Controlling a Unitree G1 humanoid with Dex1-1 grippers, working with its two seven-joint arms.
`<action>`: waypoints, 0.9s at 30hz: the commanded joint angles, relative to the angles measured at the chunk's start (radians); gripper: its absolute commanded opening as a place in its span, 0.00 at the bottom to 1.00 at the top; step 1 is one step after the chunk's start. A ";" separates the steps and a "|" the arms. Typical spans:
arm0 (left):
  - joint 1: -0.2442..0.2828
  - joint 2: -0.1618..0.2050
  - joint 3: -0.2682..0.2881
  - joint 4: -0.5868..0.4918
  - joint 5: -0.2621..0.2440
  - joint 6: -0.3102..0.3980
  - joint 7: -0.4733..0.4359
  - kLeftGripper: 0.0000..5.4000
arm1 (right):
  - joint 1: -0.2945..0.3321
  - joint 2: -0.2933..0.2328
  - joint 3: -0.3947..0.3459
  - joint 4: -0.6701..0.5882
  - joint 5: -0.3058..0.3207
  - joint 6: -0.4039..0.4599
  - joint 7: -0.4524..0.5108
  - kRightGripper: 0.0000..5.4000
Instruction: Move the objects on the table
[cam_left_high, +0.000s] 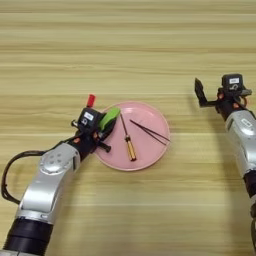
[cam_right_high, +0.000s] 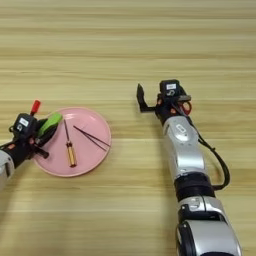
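Jaws of my left gripper (cam_left_high: 106, 131) clamp the green block (cam_left_high: 109, 118), tilted over the pink plate's (cam_left_high: 150, 152) 9 o'clock rim. Red marker (cam_left_high: 91, 100) pokes up just behind my left wrist, at 11 o'clock of the plate, off the plate as far as I can see. Tweezers (cam_left_high: 149, 131) lie on the plate toward 2 o'clock, well apart from my left fingers. Orange-handled screwdriver (cam_left_high: 128, 142) lies on the plate near centre, just beside the block. Right gripper (cam_left_high: 200, 94) hovers over bare table (cam_left_high: 130, 45) at 3 o'clock of the plate, well apart from it; its jaws are wide open.
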 joint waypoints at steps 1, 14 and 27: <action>0.003 0.007 -0.012 0.012 0.023 0.021 0.003 0.36 | -0.015 0.002 -0.001 -0.001 0.002 -0.008 -0.008 1.00; -0.001 0.001 0.000 0.008 0.018 0.020 0.009 0.59 | -0.009 0.002 0.007 -0.011 0.000 0.000 0.004 1.00; -0.061 -0.034 0.111 0.111 0.006 -0.072 0.097 0.87 | 0.003 -0.001 0.027 -0.027 0.001 0.014 0.027 1.00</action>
